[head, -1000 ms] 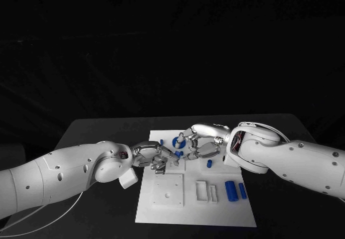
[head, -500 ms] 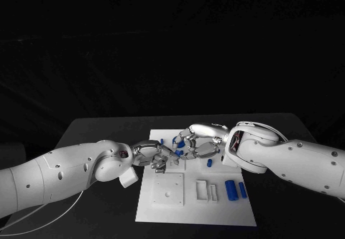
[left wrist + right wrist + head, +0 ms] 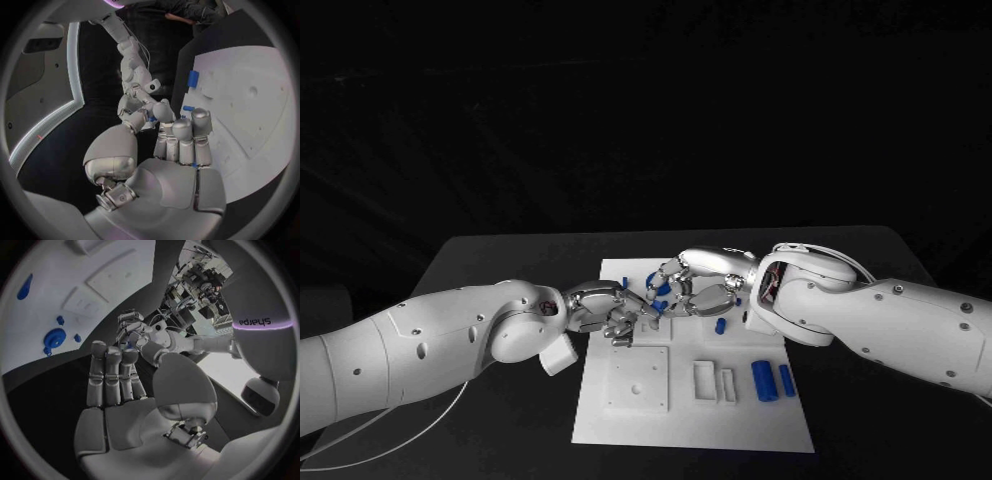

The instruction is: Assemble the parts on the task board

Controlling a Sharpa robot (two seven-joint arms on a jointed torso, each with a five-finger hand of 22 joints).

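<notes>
I am judging the blue cylinders (image 3: 763, 381) near the task board's (image 3: 639, 425) near right corner as light, stiff and slippery, best pinched mid-length. Toward the far edge, my left hand (image 3: 607, 312) and right hand (image 3: 692, 287) are meeting; whether either is pinching a small blue part (image 3: 658, 307) I cannot tell. Since a second ago my right hand is edging leftward.

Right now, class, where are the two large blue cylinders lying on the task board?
In the head view, the two large blue cylinders lie side by side at the task board's right edge, nearer the robot, just right of two small white blocks.
</notes>
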